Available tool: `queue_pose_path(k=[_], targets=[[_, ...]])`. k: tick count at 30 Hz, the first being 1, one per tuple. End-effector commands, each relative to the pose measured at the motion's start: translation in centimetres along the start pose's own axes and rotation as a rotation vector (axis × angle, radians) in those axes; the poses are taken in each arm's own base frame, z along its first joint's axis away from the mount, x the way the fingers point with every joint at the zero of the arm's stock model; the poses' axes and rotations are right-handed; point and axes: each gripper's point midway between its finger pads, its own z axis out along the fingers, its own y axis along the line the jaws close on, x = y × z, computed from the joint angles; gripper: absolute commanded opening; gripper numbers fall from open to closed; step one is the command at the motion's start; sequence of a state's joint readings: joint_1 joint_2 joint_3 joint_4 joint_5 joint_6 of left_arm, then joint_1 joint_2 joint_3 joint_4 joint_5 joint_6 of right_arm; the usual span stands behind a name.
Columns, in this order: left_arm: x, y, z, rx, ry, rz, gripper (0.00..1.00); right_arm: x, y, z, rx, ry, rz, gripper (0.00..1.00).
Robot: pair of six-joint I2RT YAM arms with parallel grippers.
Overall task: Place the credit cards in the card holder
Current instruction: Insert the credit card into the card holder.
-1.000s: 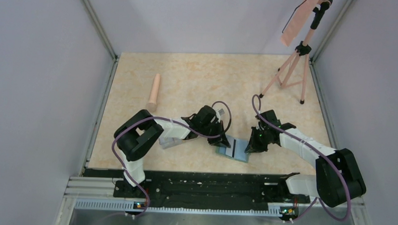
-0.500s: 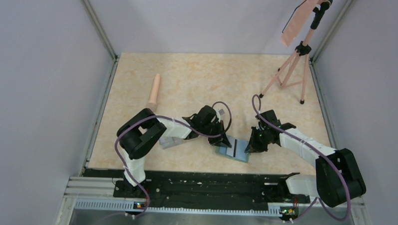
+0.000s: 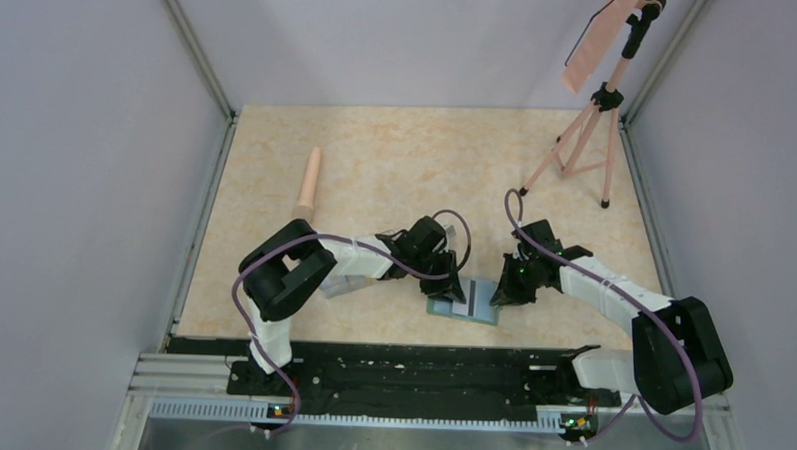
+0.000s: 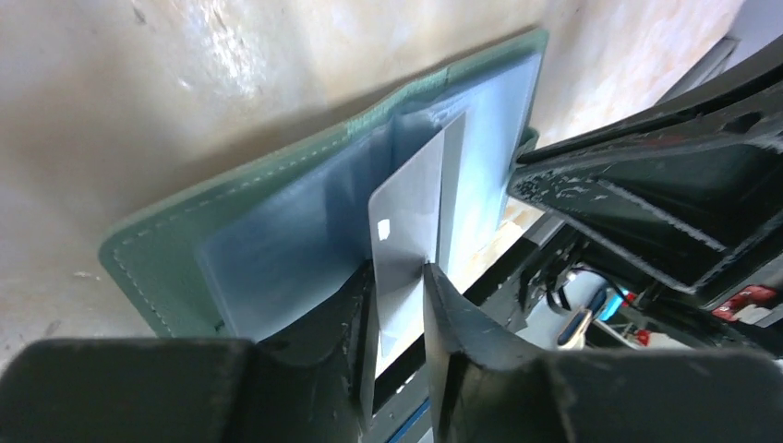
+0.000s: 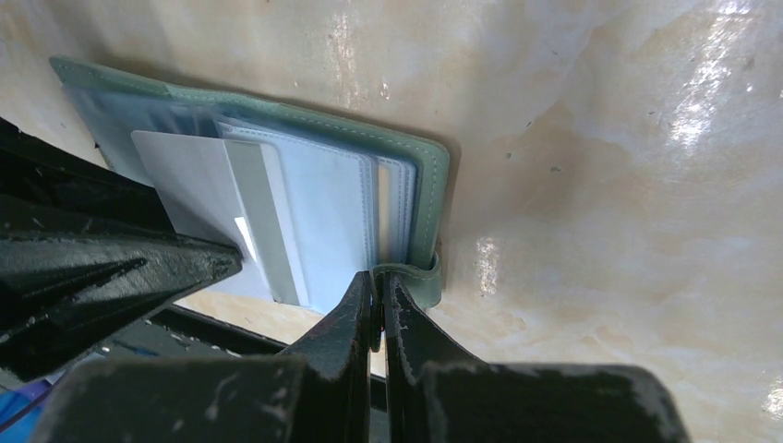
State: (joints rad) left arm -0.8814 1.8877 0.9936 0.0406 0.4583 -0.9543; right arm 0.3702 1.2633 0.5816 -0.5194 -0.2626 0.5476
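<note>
The green card holder (image 3: 469, 300) lies open on the table near the front edge, its pale blue pocket pages up (image 4: 277, 240) (image 5: 332, 212). My left gripper (image 3: 454, 287) (image 4: 399, 277) is opening around a pale whitish card (image 4: 411, 212) that stands on edge, its far end in the holder's middle pocket. The card also shows in the right wrist view (image 5: 208, 198). My right gripper (image 3: 505, 292) (image 5: 377, 281) is shut on the holder's snap tab (image 5: 411, 274) at its right edge.
A clear plastic box (image 3: 344, 283) lies under the left arm. A peach cylinder (image 3: 309, 185) lies at the back left. A pink tripod (image 3: 588, 132) stands at the back right. Black rails (image 3: 409, 370) run along the front edge.
My left gripper has moved slightly down with the card, over the open holder. The right arm has not moved.
</note>
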Motion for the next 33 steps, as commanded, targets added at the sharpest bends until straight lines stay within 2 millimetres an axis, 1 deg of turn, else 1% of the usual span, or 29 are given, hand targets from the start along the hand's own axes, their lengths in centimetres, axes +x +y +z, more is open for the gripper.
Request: queue_pose_path(k=[1, 2, 4, 8, 10, 11, 12, 14, 17, 21, 25, 30, 33], targets=[[0.2, 0.3, -1.1, -0.1, -0.006, 0.053, 0.32, -0.9, -0.7, -0.2, 0.041, -0.042, 0.003, 0.0], [0.2, 0.1, -1.4, -0.108, -0.009, 0.061, 0.39, -0.9, -0.6, -0.3, 0.039, -0.044, 0.001, 0.0], [0.3, -0.1, -1.8, -0.132, -0.014, 0.076, 0.45, -1.0, -0.5, -0.4, 0.037, -0.047, 0.003, 0.0], [0.0, 0.3, -2.3, -0.206, -0.026, 0.099, 0.46, -1.1, -0.3, -0.6, 0.033, -0.051, 0.003, 0.0], [-0.1, 0.9, -2.5, -0.253, -0.027, 0.1, 0.47, -1.1, -0.3, -0.7, 0.032, -0.05, 0.002, 0.0], [-0.1, 1.1, -2.6, -0.274, -0.027, 0.102, 0.48, -1.2, -0.3, -0.7, 0.032, -0.052, 0.002, 0.0], [-0.2, 1.3, -2.6, -0.291, -0.027, 0.108, 0.53, -1.2, -0.2, -0.8, 0.032, -0.052, 0.001, 0.0], [-0.3, 1.2, -2.6, -0.312, -0.024, 0.124, 0.54, -1.3, -0.2, -0.9, 0.031, -0.056, 0.001, 0.0], [-0.4, 0.8, -2.0, -0.301, -0.008, 0.138, 0.52, -1.3, -0.2, -0.9, 0.031, -0.058, 0.001, 0.0], [-0.2, 0.7, -0.7, -0.282, 0.025, 0.132, 0.49, -1.3, -0.2, -0.9, 0.031, -0.057, 0.001, 0.0], [0.1, 0.0, 0.3, -0.226, 0.049, 0.127, 0.44, -1.4, 0.0, -1.2, 0.028, -0.063, 0.0, 0.0], [0.0, -2.4, 0.8, -0.12, 0.049, 0.139, 0.34, -1.5, 0.3, -1.4, 0.016, -0.065, 0.001, 0.0], [-0.2, -3.8, 0.9, -0.082, 0.049, 0.151, 0.31, -1.5, 0.4, -1.4, 0.013, -0.066, 0.001, 0.0]])
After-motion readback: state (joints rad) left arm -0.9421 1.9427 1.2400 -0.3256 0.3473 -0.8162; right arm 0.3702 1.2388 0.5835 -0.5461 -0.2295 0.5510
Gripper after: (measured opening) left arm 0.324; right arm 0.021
